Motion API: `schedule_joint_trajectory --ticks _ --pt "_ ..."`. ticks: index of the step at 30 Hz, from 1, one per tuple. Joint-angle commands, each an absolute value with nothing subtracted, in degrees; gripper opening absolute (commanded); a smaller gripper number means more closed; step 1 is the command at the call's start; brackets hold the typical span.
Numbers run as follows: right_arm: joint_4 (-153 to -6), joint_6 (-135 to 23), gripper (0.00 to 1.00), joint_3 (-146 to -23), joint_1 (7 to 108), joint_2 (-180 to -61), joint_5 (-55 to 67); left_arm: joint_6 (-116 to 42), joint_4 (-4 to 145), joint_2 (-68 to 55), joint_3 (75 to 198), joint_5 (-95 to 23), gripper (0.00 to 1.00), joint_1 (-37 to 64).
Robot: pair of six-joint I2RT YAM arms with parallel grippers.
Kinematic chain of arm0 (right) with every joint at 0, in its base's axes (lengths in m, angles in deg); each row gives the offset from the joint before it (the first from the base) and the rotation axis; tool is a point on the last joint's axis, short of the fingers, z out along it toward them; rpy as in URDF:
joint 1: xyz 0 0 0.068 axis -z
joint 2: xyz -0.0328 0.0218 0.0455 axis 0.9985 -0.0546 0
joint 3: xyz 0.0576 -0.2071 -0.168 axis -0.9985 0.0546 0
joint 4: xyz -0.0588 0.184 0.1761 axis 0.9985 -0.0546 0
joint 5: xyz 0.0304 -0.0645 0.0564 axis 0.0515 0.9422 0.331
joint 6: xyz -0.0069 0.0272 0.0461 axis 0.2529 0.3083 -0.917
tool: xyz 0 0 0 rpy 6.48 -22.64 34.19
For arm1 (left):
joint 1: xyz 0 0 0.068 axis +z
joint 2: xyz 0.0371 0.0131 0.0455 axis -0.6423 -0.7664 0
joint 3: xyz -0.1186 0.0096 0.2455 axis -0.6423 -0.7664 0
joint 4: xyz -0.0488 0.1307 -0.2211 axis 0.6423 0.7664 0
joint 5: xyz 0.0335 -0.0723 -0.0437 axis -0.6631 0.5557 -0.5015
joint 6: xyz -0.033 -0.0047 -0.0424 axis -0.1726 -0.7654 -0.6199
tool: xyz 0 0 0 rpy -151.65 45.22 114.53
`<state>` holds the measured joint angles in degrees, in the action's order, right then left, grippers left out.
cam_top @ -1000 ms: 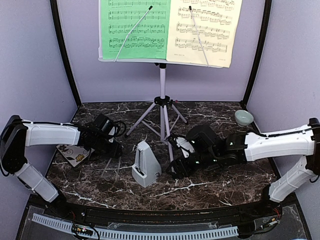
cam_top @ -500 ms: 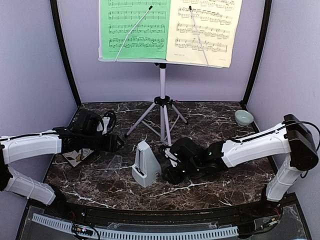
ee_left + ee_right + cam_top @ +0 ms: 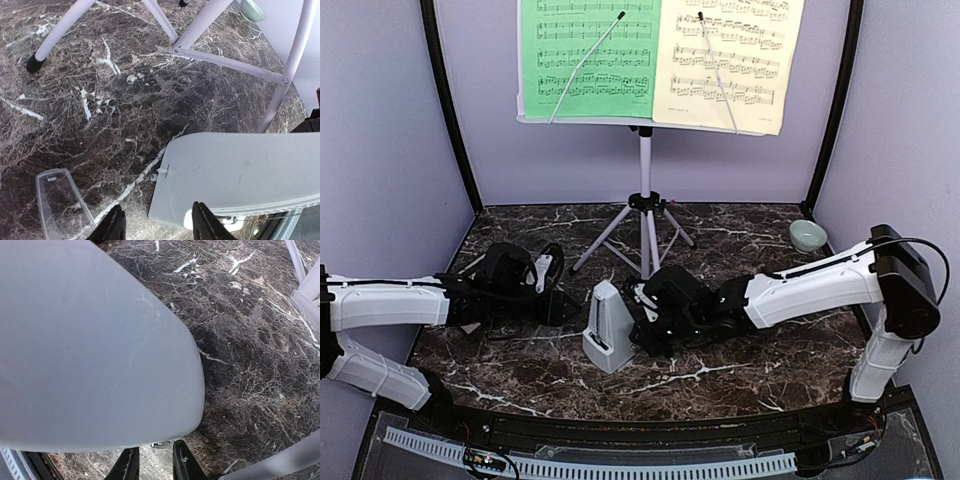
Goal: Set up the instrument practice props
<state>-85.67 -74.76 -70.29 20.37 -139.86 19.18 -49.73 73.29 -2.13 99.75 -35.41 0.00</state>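
1. I saw the light-grey pyramid metronome [image 3: 608, 338] standing upright on the marble table [image 3: 750, 372], a little toward 6 o'clock from the table's middle.
2. The white tripod music stand [image 3: 645, 195] stood at 12 o'clock from the metronome, feet on the marble, near it but apart.
3. On the stand's desk, the green music sheet [image 3: 588, 55] filled the 9 o'clock half and the pale-yellow music sheet [image 3: 730, 60] the 3 o'clock half. They sat edge to edge, with a thin rod lying across each.
4. My left gripper [image 3: 157, 227] hovered at 9 o'clock of the metronome, just beside it. Its fingers [image 3: 112, 226] stood moderately apart with marble and the metronome's corner showing between them.
5. My right gripper [image 3: 155, 462] sat at 3 o'clock of the metronome, close against its side. The jaws were narrow, leaving a slim gap. A small white bit showed at the tips, and I could not tell whether it was pinched.
6. A clear plastic piece [image 3: 62, 202] lay flat on the marble beside the left fingers.
7. The small pale-green bowl [image 3: 807, 235] sat at 2 o'clock from the metronome, well apart.
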Motion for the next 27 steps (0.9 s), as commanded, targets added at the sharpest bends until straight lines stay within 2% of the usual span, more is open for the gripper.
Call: schedule_joint_trajectory --ticks 1,9,19,27 --pt "-83.2 -74.0 0.24 -73.2 21.8 -141.3 21.5 -51.8 70.7 -2.0 96.4 -35.0 0.46 -0.4" --pt "-81.5 -72.0 0.25 -76.3 25.0 -142.8 20.8 -53.5 69.0 -1.8 94.6 -35.1 0.44 -2.4" --pt "-78.1 -70.8 0.31 -77.2 26.1 -141.0 17.9 -54.6 67.2 -2.5 94.2 -34.6 0.42 -4.1" --pt "-77.9 -69.5 0.62 -71.8 24.8 -133.0 19.8 -59.3 64.6 0.7 89.5 -36.6 0.39 -4.6"
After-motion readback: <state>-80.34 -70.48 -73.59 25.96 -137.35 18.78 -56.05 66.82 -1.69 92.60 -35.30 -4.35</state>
